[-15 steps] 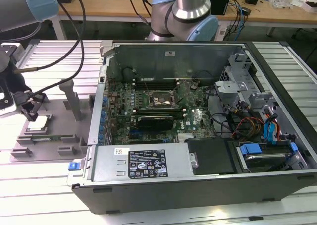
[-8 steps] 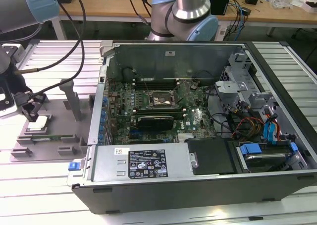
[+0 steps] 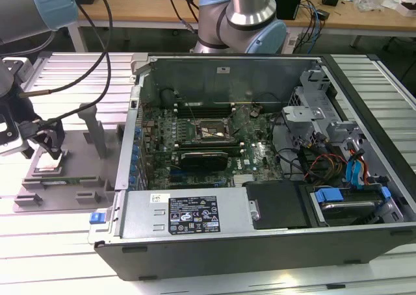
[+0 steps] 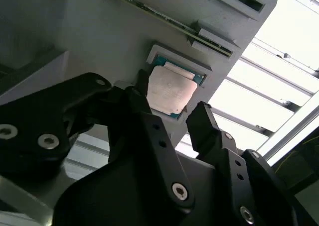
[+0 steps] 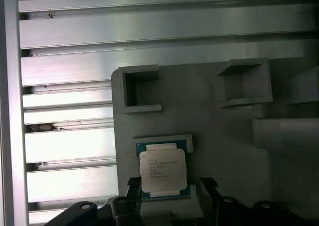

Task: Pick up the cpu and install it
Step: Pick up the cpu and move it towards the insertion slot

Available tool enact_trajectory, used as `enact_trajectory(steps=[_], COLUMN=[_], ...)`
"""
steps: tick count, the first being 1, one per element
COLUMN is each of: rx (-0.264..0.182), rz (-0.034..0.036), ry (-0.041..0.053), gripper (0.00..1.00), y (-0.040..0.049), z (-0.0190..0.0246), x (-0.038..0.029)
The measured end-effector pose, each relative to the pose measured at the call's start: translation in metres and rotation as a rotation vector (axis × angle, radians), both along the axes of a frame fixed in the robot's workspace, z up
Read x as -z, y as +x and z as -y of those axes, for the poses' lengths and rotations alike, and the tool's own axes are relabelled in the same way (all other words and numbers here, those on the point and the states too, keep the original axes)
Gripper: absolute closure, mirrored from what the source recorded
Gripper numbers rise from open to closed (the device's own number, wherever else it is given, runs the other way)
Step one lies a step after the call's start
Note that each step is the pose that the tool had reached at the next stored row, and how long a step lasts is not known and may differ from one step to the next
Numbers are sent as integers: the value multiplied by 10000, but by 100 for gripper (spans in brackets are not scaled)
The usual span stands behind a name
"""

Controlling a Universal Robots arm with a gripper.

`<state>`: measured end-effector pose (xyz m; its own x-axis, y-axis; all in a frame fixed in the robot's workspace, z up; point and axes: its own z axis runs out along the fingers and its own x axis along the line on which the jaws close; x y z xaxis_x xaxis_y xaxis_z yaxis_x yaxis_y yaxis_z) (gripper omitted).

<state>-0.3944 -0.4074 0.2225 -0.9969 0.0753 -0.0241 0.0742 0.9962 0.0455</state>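
Gripper (image 5: 169, 186) hovers low over the grey fixture (image 5: 219, 136) at the exterior view's left, well apart from the open computer case (image 3: 260, 256). Its fingers are spread, one on each side of the cpu (image 5: 162, 170), which lies flat in the fixture's recess, not yet clamped.

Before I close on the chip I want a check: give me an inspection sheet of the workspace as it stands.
Surface: slatted metal table.
Job's things: cpu flat in a recess of the grey fixture; computer case open.
Clutter: green memory stick in the fixture; loose cables, bags and small items on the bench behind.
Grippers: gripper open, fingers either side of the cpu.
Cables: black cable above the fixture; wires inside the case.
Surroundings: wooden bench behind.
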Motion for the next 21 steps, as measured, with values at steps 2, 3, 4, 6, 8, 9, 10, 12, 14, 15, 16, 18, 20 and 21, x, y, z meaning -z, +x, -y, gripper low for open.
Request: enact_trajectory(steps=[2,3,4,6,8,9,10,12,14,15,16,18,20,21], rx=[0,0,0,-1,-1,-1,-1,-1,-2,-2,-4,-5,-6,-6], rz=[0,0,6,1,0,0,0,0,-1,0,-2,-2,-1,-2], ry=[1,0,4,1,1,0,1,0,-7,-33,-42,-43,-42,-42], gripper=[34,34,34,34,34,34,34,34,34,34,34,34,34,34], y=[0,0,1,0,0,0,0,0,0,0,1,0,0,0], z=[0,0,-1,0,0,0,0,-2,-20,-27,-32,-38,-41,-41], x=[1,1,13,76,161,183,204,232,250,261,272,293,309,314])
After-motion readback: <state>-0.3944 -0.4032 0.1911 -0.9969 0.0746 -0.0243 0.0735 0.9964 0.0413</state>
